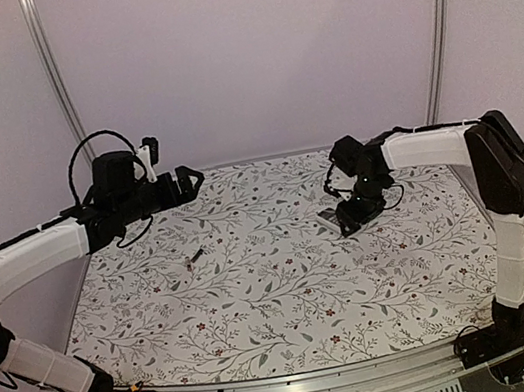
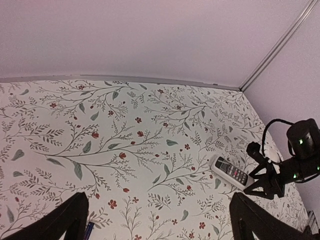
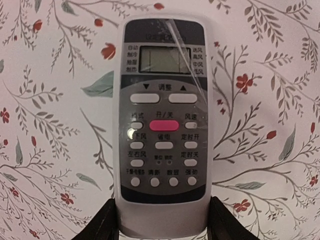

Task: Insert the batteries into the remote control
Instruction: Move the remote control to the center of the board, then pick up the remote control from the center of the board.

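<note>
Progress check: barely started, no battery in yet.
Right gripper is clamped on the right-hand end of the remote control, one finger on each side. The remote sits buttons-up right of centre on the flowery table, so the back where the cells go isn't showing, and I can't tell if the cover's on or off. I can only spot one of the batteries, lying loose left of centre, well apart from the remote. Left gripper hangs above the far left with its jaws spread wide, holding nothing. My guess is that flipping it, opening the back, and picking up and seating the cells are all left to do.
</note>
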### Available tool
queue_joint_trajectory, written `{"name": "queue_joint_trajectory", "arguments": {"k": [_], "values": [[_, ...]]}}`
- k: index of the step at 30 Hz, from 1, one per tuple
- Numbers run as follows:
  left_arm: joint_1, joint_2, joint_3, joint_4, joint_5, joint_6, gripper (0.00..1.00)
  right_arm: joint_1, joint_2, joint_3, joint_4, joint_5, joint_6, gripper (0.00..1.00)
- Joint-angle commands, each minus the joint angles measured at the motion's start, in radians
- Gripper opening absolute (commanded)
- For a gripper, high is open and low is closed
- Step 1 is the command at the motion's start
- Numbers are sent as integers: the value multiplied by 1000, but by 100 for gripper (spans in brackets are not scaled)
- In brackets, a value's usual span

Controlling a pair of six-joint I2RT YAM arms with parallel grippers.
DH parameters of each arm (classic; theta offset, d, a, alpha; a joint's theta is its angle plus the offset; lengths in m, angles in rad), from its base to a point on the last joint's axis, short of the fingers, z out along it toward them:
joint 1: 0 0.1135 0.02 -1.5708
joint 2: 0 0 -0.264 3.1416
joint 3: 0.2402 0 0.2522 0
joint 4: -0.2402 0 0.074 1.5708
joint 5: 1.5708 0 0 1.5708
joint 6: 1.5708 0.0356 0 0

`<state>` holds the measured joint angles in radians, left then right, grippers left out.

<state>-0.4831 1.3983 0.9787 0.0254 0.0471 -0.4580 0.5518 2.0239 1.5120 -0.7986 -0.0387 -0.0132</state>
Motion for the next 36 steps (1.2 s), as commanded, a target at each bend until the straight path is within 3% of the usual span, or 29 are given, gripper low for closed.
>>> {"name": "queue_joint_trajectory", "arguments": {"k": [1, 5, 10, 16, 21, 36], "values": [[-14, 10, -14, 31, 16, -4, 100, 74, -138, -172, 27, 25, 77, 37], [-21, 21, -7, 41, 16, -4, 100, 122, -197, -275, 36, 34, 117, 40], [-23, 34, 6, 36, 14, -2, 100, 146, -184, -303, 17, 31, 122, 53], [-23, 33, 4, 29, 5, 1, 100, 147, -143, -258, -37, 28, 96, 76], [-23, 32, -3, 31, 2, -1, 99, 147, -83, -163, -97, 19, 76, 85], [-23, 3, -45, 42, -23, 4, 100, 146, 132, 97, -234, 17, -12, 76]]}}
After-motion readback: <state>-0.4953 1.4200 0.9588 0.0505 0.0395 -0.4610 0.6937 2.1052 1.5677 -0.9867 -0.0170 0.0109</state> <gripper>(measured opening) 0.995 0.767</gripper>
